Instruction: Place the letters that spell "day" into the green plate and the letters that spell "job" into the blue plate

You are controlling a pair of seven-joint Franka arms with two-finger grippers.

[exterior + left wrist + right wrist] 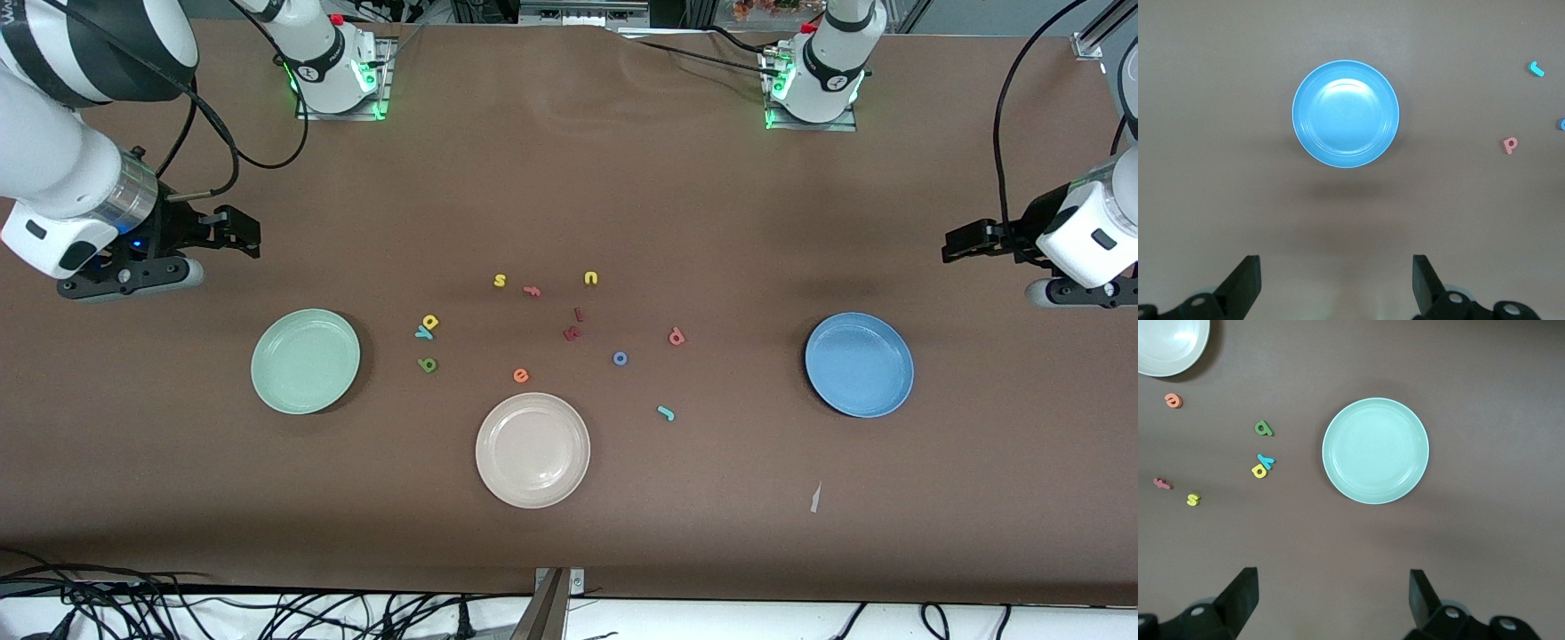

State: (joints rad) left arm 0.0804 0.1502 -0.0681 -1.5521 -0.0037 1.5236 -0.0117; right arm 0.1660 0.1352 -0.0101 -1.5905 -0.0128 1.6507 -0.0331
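Front view showed you the right hand (233, 233) first, hanging over bare bench (569, 178) toward the right arm's end, fingers spread wide and holding nothing. Next came the green plate (305, 361), with nothing in it. Just beside it lay the yellow "d" (430, 322) touching the teal "y" (422, 333), and the olive-green "a" (428, 364) nearer the camera. Mid-bench you had the cream-white plate (532, 450), then the blue "o" (620, 358), the teal "j" (666, 412) and the pink-red "p" (677, 337), all apart. The blue plate (859, 364) held nothing. Your left hand (965, 242) waited over the bench at the left arm's end, open and empty.
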